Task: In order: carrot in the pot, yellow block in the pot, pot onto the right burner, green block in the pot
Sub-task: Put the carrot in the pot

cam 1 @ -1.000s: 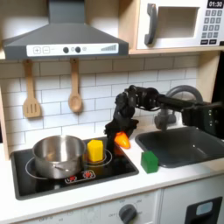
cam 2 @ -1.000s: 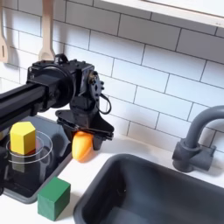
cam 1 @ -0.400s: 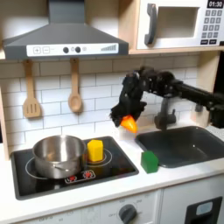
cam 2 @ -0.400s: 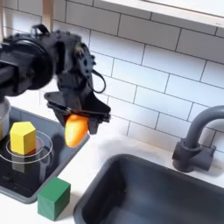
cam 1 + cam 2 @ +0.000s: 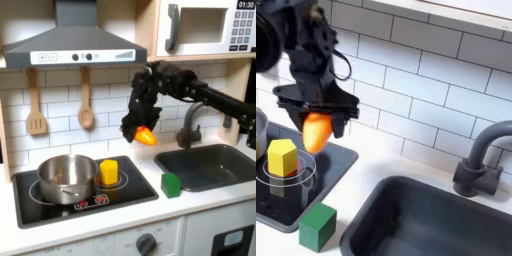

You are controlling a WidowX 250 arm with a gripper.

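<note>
Gripper (image 5: 141, 130) up in the air, jaws pinching the carrot (image 5: 145, 136), which hangs above the stove (image 5: 140, 190) between the yellow block (image 5: 108, 171) and the sink (image 5: 215, 165). In the second exterior view the carrot (image 5: 317, 131) dangles to the right of the yellow block (image 5: 282, 158). Pot (image 5: 66, 177) sits on the first exterior view's left burner; green block (image 5: 171, 184) beside the sink

Pot (image 5: 259, 133) cut by frame edge
</note>
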